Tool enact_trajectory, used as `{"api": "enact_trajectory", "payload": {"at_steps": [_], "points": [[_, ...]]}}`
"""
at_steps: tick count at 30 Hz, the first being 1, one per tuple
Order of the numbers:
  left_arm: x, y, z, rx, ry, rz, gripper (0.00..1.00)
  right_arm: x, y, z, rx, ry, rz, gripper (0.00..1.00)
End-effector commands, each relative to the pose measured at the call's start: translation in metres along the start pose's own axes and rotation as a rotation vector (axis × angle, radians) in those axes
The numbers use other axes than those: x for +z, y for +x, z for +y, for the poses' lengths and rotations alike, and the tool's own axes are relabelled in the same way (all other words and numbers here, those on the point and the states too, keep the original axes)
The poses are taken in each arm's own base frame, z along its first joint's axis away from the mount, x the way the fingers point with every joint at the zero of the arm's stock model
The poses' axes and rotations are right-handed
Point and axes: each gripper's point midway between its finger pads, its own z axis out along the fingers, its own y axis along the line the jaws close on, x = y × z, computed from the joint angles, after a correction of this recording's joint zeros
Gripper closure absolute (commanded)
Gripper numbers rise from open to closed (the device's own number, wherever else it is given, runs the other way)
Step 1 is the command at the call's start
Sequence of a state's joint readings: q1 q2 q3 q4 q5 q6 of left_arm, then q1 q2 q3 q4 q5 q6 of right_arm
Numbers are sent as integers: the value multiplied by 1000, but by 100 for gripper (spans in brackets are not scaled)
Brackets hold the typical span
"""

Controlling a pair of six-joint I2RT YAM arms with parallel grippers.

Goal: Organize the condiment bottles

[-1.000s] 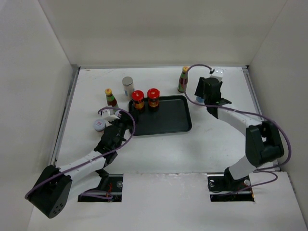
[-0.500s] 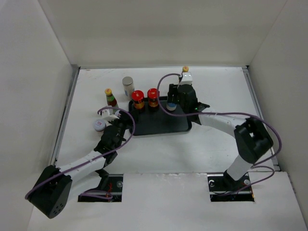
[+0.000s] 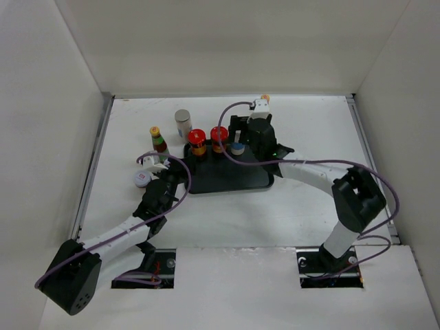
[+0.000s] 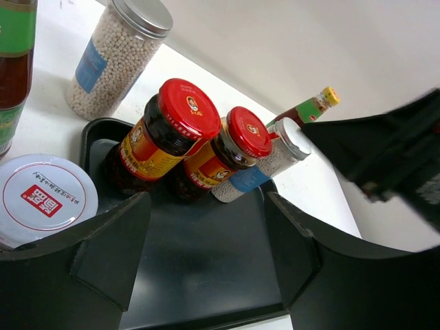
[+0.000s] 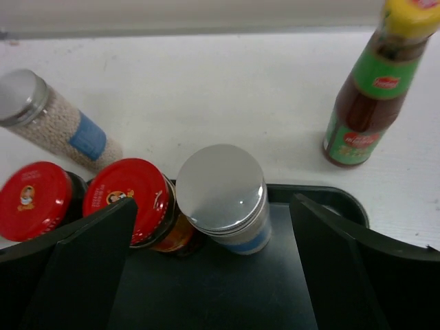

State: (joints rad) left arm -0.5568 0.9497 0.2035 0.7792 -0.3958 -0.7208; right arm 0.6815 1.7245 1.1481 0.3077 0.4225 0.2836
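Observation:
Two red-lidded jars (image 3: 197, 138) (image 3: 219, 135) stand at the back of the black tray (image 3: 234, 175). A grey-capped shaker (image 3: 237, 148) stands on the tray beside them, also seen in the right wrist view (image 5: 223, 192). My right gripper (image 3: 243, 138) is open around it, jaws wide and not touching. A second shaker (image 3: 183, 121) and a yellow-capped sauce bottle (image 3: 157, 140) stand left of the tray. Another sauce bottle (image 5: 364, 103) stands behind the tray. My left gripper (image 3: 165, 176) is open and empty over the tray's left edge, a white-lidded jar (image 3: 141, 179) just to its left.
White walls close in the table on the left, back and right. The front half of the tray (image 4: 199, 261) is bare. The right arm reaches across the tray's right back corner.
My right arm swung left from the back right with the grey-capped shaker, set it on the tray beside the red-lidded jars and opened. The left arm barely moved.

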Motion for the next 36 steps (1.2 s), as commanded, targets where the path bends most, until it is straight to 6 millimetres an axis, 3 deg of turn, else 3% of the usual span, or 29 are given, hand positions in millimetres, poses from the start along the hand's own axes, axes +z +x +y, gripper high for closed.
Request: {"api": "enact_trajectory", "payload": {"at_steps": [1, 3, 7, 10, 12, 13, 19, 24, 28, 31, 34, 36], "points": [[4, -20, -17, -21, 49, -60, 34, -28, -77, -12, 82, -6, -178, 0], [3, -19, -17, -21, 49, -58, 34, -28, -92, -34, 97, 25, -206, 3], [4, -19, -17, -20, 50, -59, 34, -6, -99, -77, 89, 91, -150, 37], [3, -18, -18, -18, 51, -56, 34, 16, -93, -96, 59, 142, -80, 31], [4, -18, -18, -16, 51, -56, 34, 29, -89, -100, 26, 157, -54, 15], [4, -17, -18, -15, 51, -53, 34, 36, -88, -102, 9, 162, -48, 13], [3, -18, -19, -14, 57, -56, 34, 71, -79, -104, -40, 159, -11, 14], [0, -24, -21, -8, 62, -72, 34, 87, -79, -109, -42, 175, -21, 28], [2, -19, -21, -4, 63, -59, 34, 97, -84, -114, -35, 183, -62, 34], [2, -17, -22, -6, 64, -52, 34, 102, -85, -116, -41, 186, -63, 48], [1, -21, -23, -7, 67, -66, 34, 95, -95, -117, -29, 190, -94, 59], [1, -21, -20, -7, 61, -68, 34, 83, -115, -115, -13, 186, -157, 61]]}}
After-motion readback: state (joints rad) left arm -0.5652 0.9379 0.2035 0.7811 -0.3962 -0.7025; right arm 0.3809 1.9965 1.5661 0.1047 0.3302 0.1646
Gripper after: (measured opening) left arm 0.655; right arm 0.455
